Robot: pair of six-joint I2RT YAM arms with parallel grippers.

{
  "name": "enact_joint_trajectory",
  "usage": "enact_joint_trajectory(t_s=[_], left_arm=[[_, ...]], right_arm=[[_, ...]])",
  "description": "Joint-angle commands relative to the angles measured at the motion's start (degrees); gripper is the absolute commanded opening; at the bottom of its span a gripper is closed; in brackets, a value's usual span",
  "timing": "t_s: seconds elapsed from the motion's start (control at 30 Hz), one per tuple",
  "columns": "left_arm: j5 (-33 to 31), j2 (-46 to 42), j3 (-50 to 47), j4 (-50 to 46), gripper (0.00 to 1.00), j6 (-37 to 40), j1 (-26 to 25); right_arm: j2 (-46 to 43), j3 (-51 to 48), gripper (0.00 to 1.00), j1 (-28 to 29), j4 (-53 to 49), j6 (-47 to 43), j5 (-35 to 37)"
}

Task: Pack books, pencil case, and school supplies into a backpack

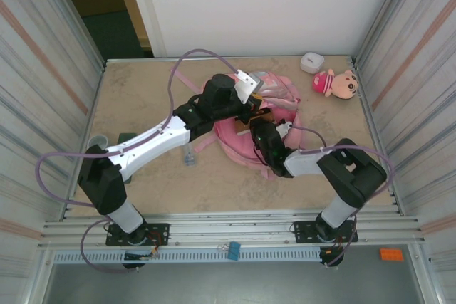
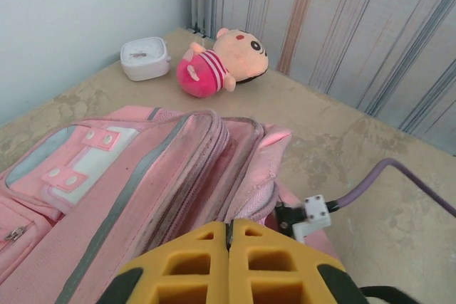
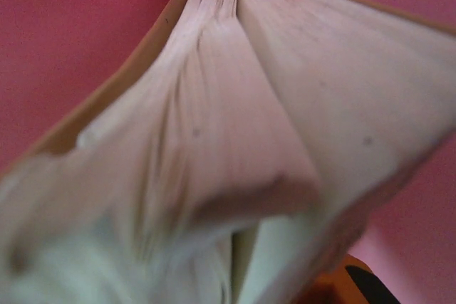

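Pink backpack [image 2: 142,176] lies mid-table [image 1: 142,97], its main opening gaping toward six o'clock. One arm comes in from seven o'clock and the other from five.

The left gripper [image 2: 228,233] is at the upper lip of the bag. Its yellow pads are pressed tight together, and the zip edge runs straight into the seam between them, so I take it to be pinching that rim and holding the mouth open.

The right gripper [image 1: 255,130] is down in the opening. From its wrist I see the book [image 3: 249,140] close up, pages fanned and blurred, with pink lining on every side, so the book is already inside the bag. Whether the fingers are clamped on it or have let go I cannot tell, as the pages hide them.

To my eye the step in hand is seating the book. The next move calls for letting it settle flat against the lining, then drawing the right arm out without dragging pages or snagging the zip, while the left holds the rim up.

By my count there is one backpack and one book. At two o'clock from the bag lies one plush doll [image 2: 221,62], and just beside it at one o'clock one small white box [image 2: 144,58]. At eight o'clock sits one small clear item [image 1: 188,154], too small to name.
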Motion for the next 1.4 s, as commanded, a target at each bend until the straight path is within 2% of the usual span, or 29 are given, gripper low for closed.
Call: enact_joint_trajectory(t_s=[0.0, 0.07, 0.17, 0.3, 0.33, 0.47, 0.63, 0.83, 1.0, 1.1, 1.2, 1.3, 1.33, 1.37], left_arm=[[0.5, -4.5, 0.8, 5.5, 0.0, -1.2, 0.7], [-1.3, -4.8, -0.6, 6.7, 0.0, -1.6, 1.0], [-2.5, -5.2, -2.4, 7.9, 0.0, -2.8, 1.6], [-3.3, -5.4, -4.0, 7.8, 0.0, -2.9, 1.7], [-3.5, -5.4, -4.3, 7.7, 0.0, -2.8, 1.8], [-4.2, -5.0, -4.8, 7.3, 0.0, -2.5, 2.1], [-5.1, -4.9, -5.4, 6.6, 0.0, -2.3, 2.6], [-6.4, -4.5, -6.3, 5.9, 0.0, -1.2, 2.8], [-6.7, -4.8, -8.6, 4.9, 0.0, -0.4, 3.4], [-5.9, -5.2, -10.6, 4.8, 0.0, -0.2, 3.4], [-3.8, -5.3, -13.1, 4.7, 0.0, -0.1, 3.4], [-0.7, -5.0, -16.4, 5.3, 0.0, -0.1, 2.8], [-0.4, -4.8, -17.4, 5.5, 0.04, -0.1, 2.4], [0.1, -4.7, -18.5, 5.9, 0.13, -0.2, 1.8]], right_arm=[[3.3, 3.4, 0.16, 0.0, 6.2, 4.3, 1.4], [4.9, 3.4, 0.26, 0.1, 6.3, 5.6, -0.1], [5.8, 2.2, 0.5, 0.2, 6.0, 7.7, -2.8], [4.4, -1.3, 0.69, 0.0, 4.4, 9.4, -6.6], [3.7, -2.0, 0.71, 0.1, 3.0, 9.2, -7.3], [-1.4, -3.5, 0.72, 0.0, -4.0, 5.4, -9.5], [-13.3, -1.0, 0.76, -0.1, -27.9, -3.1, -12.8], [-26.2, -1.1, 0.77, -1.5, -44.3, -9.2, -15.7], [-35.4, 3.5, 0.74, -3.3, -60.6, -20.9, -20.0], [-40.7, 8.0, 0.74, -3.7, -70.4, -29.9, -18.0], [-45.5, 10.2, 0.72, -4.2, -74.7, -37.7, -14.5], [-49.7, 10.6, 0.7, -5.6, -74.5, -45.2, -13.5], [-50.5, 10.8, 0.71, -6.1, -74.3, -47.3, -13.8], [-51.1, 10.9, 0.72, -6.8, -73.7, -50.2, -14.7]])
